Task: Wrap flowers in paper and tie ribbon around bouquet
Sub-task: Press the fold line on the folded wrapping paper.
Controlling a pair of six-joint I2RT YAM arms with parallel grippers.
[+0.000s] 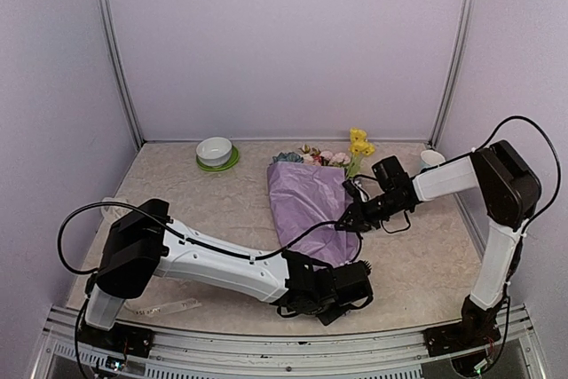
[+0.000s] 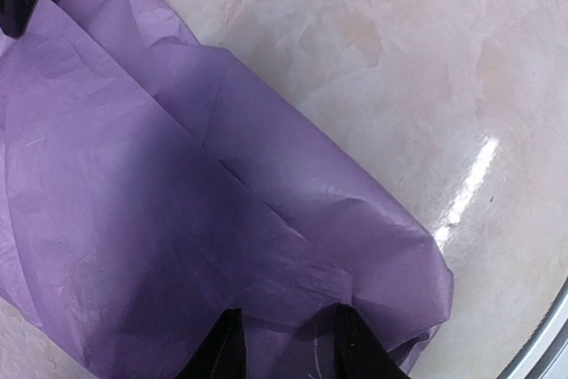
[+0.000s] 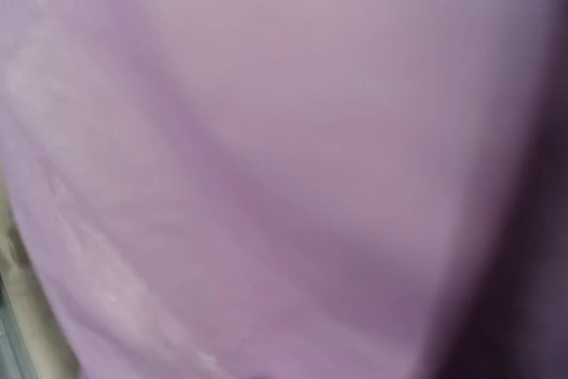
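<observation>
The bouquet (image 1: 306,206) lies in the middle of the table as a cone of lilac paper (image 2: 204,201). The flowers (image 1: 324,156) show pink, blue and yellow blooms at its far, wide end. My left gripper (image 1: 344,288) is at the near, narrow end. Its fingers (image 2: 222,351) stand partly apart, with the paper bunched between them. My right gripper (image 1: 348,220) pinches the paper's right edge, its tips drawn together. The right wrist view is filled by blurred paper (image 3: 284,166), which hides the fingers. The ribbon (image 1: 173,308) lies flat at the near left, by the left arm's base.
A white bowl on a green saucer (image 1: 216,153) stands at the back left. A small white cup (image 1: 432,158) sits at the back right by the wall. Metal frame posts and white walls close in the table. A metal rail (image 2: 546,343) runs along the near edge.
</observation>
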